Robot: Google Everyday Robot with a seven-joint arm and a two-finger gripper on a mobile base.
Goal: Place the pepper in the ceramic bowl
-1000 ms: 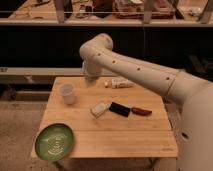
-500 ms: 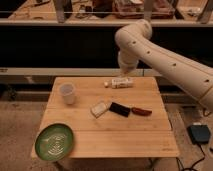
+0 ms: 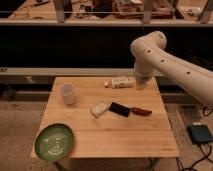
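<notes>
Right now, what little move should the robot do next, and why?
Probably lower the gripper toward the pepper. The gripper hangs over the table's middle, while the pepper lies untouched beside the black block, far from the ceramic bowl.

Legible text: none, with no readable label, brand or number on the pale bottle (image 3: 120,82) at the table (image 3: 100,140) edge's twelve o'clock, nor on the gripper (image 3: 141,83) at one o'clock.

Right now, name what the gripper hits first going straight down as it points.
The gripper points down near the table's middle: likely the pepper or the wooden table beside it, though depth is unclear.
</notes>
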